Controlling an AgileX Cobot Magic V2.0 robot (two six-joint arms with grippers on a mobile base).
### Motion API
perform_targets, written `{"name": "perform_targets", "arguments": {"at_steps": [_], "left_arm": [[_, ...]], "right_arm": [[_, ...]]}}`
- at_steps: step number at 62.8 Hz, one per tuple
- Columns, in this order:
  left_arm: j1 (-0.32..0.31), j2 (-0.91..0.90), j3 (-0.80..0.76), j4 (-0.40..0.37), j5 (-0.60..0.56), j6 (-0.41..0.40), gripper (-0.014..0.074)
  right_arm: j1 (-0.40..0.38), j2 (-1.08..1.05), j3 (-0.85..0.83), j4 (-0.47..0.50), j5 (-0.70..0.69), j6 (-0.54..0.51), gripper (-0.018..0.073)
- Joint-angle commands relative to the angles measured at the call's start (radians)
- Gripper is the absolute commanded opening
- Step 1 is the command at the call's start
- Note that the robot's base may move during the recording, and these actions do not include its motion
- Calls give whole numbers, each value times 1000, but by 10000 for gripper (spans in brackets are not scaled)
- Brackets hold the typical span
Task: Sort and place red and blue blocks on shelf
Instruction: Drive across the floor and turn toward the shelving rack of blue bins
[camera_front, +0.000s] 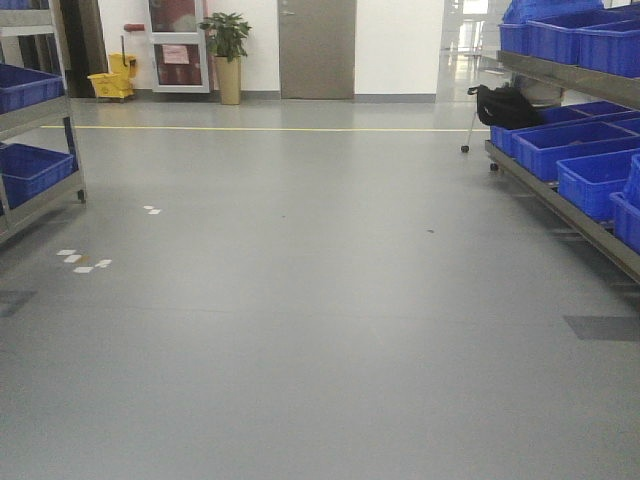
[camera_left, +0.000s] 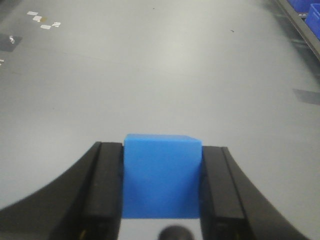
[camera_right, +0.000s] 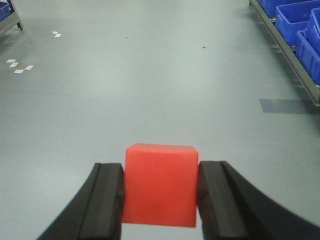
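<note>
Carriage is the step in hand, I judge: both cubes are lifted and no shelf is within reach. The left gripper (camera_left: 162, 155) is clenched on the blue block (camera_left: 162, 182), which sits square between its fingers, with bare floor (camera_left: 160, 75) ahead of the tips. The right gripper (camera_right: 160, 172) grasps the red block (camera_right: 160, 187) likewise. To do it well, hold both grips firm and the wrists level while the base drives, then pick a bin per colour (which colour goes where is not shown). The front view shows the left shelf (camera_front: 40, 208) and the right shelf (camera_front: 570, 80) in tiers with blue bins (camera_front: 590, 150). The wrist views catch only their edges, yet they alone show the blocks.
</note>
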Motion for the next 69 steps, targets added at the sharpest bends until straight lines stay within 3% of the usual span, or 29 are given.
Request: {"name": "perform_targets", "arguments": {"at_steps": [1, 69], "left_arm": [[0, 5, -29, 4, -80, -6, 125], [0, 5, -29, 4, -80, -6, 125]], "right_arm": [[-7, 1, -28, -7, -88, -1, 57], [-7, 1, -28, -7, -88, -1, 57]]}}
